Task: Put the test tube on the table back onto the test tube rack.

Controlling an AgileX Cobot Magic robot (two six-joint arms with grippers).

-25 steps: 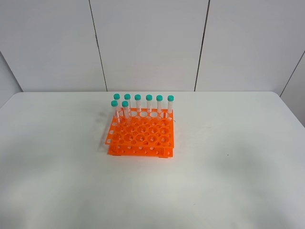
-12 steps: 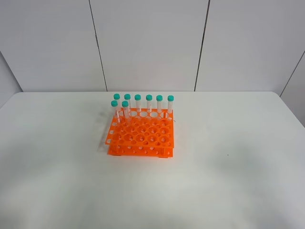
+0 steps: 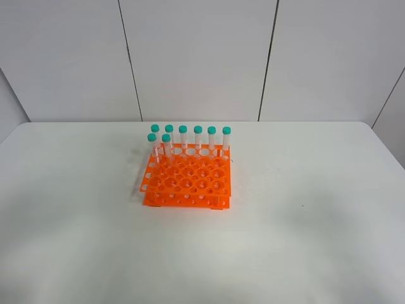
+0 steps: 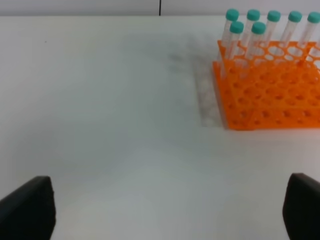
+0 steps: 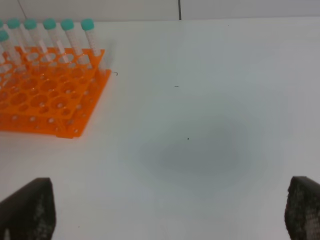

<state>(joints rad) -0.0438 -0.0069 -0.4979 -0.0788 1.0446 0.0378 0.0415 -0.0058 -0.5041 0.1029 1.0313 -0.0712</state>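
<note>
Bright even light; faint soft shadows; wrist views slightly blurred.

The high exterior camera looks down from the front over the large white matte table (image 3: 304, 240) toward the grey panelled wall (image 3: 196, 57), with the bright orange plastic rack of round holes (image 3: 187, 180) near the middle. The left wrist camera looks low across the table and has the rack (image 4: 267, 90) at one side. The right wrist camera looks the same way, with the rack (image 5: 47, 97) at its opposite side.
</note>
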